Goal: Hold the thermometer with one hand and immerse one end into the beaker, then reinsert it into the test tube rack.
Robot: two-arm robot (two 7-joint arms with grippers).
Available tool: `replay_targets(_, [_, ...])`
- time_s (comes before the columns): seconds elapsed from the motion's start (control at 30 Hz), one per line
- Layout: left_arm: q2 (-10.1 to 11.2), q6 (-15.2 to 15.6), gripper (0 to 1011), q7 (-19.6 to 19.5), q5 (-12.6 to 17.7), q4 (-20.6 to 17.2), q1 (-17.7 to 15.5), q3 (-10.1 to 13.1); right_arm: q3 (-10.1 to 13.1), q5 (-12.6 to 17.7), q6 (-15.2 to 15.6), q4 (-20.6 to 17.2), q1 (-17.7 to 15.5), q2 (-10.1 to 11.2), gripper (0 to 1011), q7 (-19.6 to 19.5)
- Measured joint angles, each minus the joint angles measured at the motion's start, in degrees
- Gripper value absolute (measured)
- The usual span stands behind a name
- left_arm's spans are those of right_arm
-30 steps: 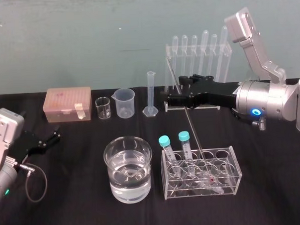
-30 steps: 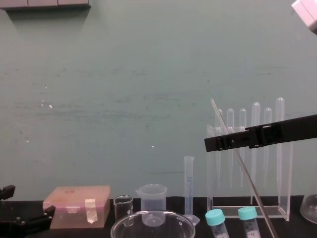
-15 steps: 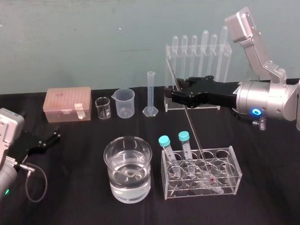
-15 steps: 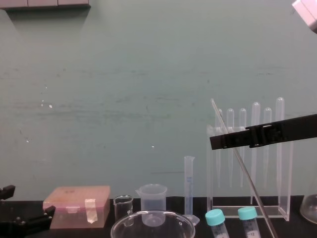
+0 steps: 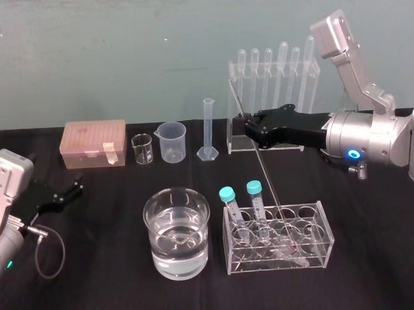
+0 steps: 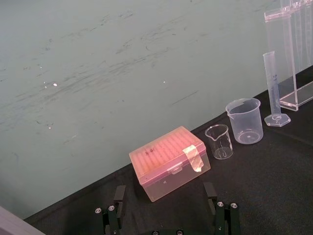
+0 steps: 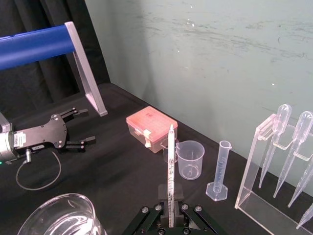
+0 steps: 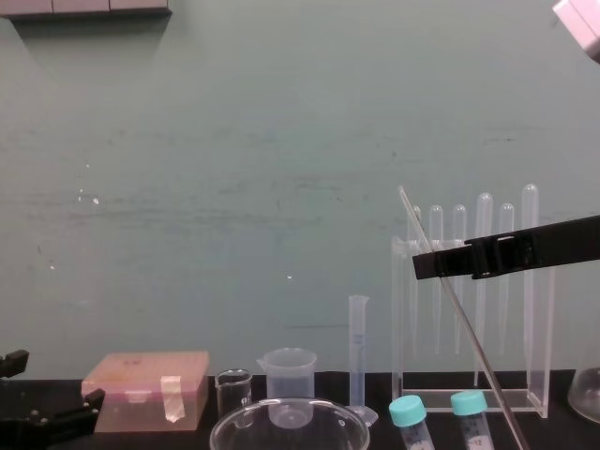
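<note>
The thermometer (image 5: 261, 168), a long thin glass rod, leans with its red tip down in the low clear test tube rack (image 5: 323, 234), beside two blue-capped tubes. My right gripper (image 5: 248, 128) reaches in from the right, well above the rack, and is shut on the thermometer's upper part. In the right wrist view the thermometer (image 7: 170, 164) stands straight up from between the closed fingers. The chest view shows the black right gripper (image 8: 419, 267) crossing the thermometer (image 8: 457, 309). The beaker (image 5: 177, 232), wide and part-filled with water, stands left of the rack. My left gripper (image 5: 75, 187) rests open at the far left.
Along the back stand a pink tip box (image 5: 94, 143), a tiny glass beaker (image 5: 142, 148), a small plastic beaker (image 5: 172, 141), a slim measuring cylinder (image 5: 207, 131) and a tall acrylic stand with several pipettes (image 5: 277, 100). Bare black cloth lies in front.
The right gripper's fingers have closed onto the thermometer from wide open. The thermometer still leans in the rack, and the left arm has not moved.
</note>
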Motion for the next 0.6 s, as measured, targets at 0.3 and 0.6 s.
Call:
replay_targets(0.3, [0.00,0.00,1008,0.00,0.00,0.00,0.00,0.00,0.71,0.92,-0.73,-0.58,-0.93,-0.01,57,-0.12])
replay_targets(0.6, [0.00,0.00,1008,0.00,0.00,0.00,0.00,0.00,4.31,2.68,-10.32,-4.24,-6.54,0.84,57,-0.98])
